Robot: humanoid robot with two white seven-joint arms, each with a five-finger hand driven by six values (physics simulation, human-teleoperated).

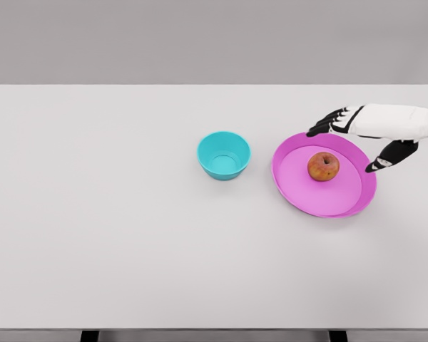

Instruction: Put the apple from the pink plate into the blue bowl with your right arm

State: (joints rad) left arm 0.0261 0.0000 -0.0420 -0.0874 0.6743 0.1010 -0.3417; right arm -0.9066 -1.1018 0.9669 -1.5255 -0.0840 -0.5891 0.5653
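A red-brown apple (pixel 323 166) lies on the pink plate (pixel 303 192), right of the table's middle. The blue bowl (pixel 224 154) stands upright just left of the plate, with nothing inside it. My right hand (pixel 349 142) comes in from the right edge and hovers over the plate's far right rim. Its black fingertips (pixel 319 130) are spread, the thumb pointing down toward the rim, and it holds nothing. The hand is up and to the right of the apple, apart from it. My left arm does not show.
The white table (pixel 114 235) spans the whole view, its front edge running along the bottom. A grey wall rises behind it.
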